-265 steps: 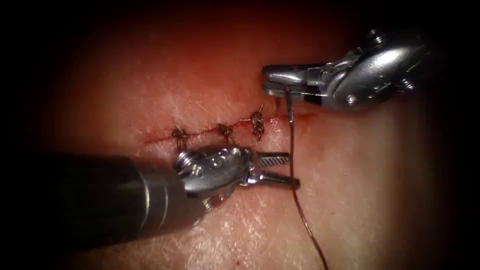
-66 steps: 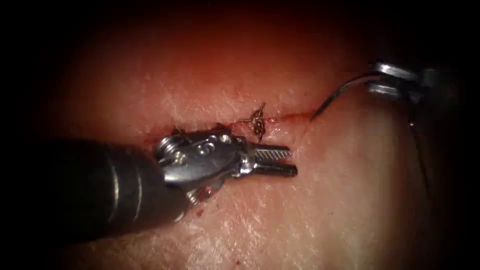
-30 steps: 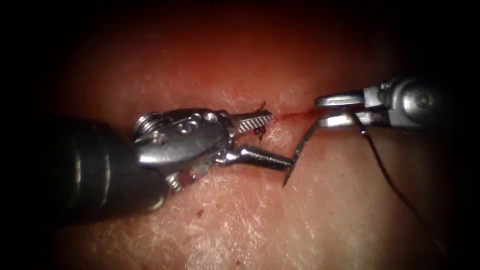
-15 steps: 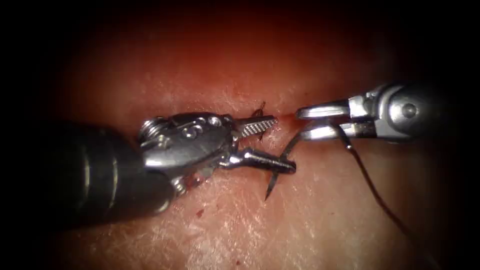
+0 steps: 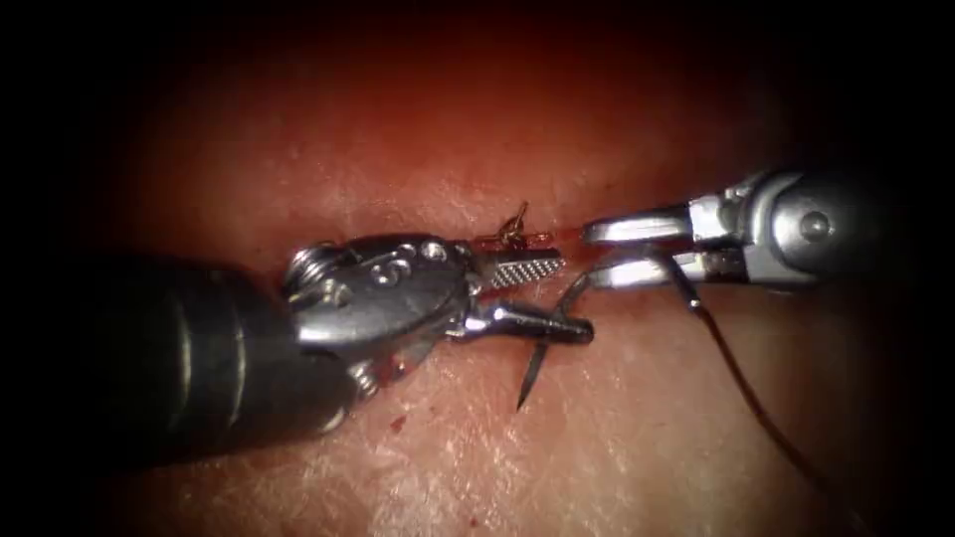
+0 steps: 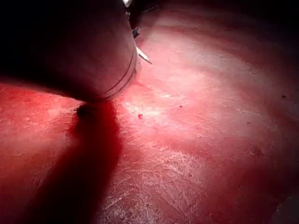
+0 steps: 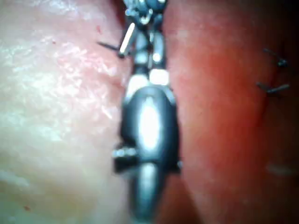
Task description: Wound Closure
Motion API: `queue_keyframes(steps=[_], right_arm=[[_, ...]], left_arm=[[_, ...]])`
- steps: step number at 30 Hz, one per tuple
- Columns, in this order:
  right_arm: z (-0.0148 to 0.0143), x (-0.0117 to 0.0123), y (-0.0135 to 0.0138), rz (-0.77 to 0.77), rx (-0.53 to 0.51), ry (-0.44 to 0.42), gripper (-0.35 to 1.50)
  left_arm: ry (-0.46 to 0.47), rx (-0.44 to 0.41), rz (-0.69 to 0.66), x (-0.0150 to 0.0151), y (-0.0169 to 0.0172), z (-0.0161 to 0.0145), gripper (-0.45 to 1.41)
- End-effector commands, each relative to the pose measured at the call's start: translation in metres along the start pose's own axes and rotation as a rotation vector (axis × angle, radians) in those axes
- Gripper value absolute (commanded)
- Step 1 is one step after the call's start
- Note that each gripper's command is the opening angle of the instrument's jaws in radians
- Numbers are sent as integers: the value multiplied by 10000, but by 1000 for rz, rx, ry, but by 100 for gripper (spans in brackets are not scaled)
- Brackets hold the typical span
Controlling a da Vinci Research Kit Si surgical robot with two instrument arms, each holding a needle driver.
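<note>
My right tool comes in at the right end of the cut, shut on the curved needle near its tail. The needle arcs down and left, free of the tissue, its tip hanging just above the surface below the cut. My left tool stands open; the needle's middle lies across its lower jaw. Thread trails from the tail toward the lower right. The right wrist view has the right tool's body and the needle's dark tip.
A knotted stitch stands on the cut just above the left tool's upper jaw. Earlier stitches are in the right wrist view. The left shaft lies low over the tissue, with red fluid specks below it.
The right tool carried the needle in from the far right to the cut's right end. The left tool moved up and opened wider, and the needle now lies across its lower jaw.
</note>
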Motion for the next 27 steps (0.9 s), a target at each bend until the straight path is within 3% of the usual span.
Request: queue_keyframes(steps=[1,9,21,22,24,27], right_arm=[[8,-4,-2,-1,5,5,-35],[15,0,-5,-2,10,14,-35],[13,1,-5,0,-35,-10,-35],[14,1,-5,1,-50,-22,-1],[14,2,-7,-3,-79,-46,41],[14,4,-10,5,-113,-65,64]], left_arm=[[0,-2,0,-5,-2,8,29],[-6,-27,-12,-10,-3,10,-6],[-17,-73,-30,-11,0,7,-9],[-12,-76,-41,-10,-1,7,-9],[1,-82,-47,-10,-3,5,-11],[31,-94,-58,-9,-5,3,-11]])
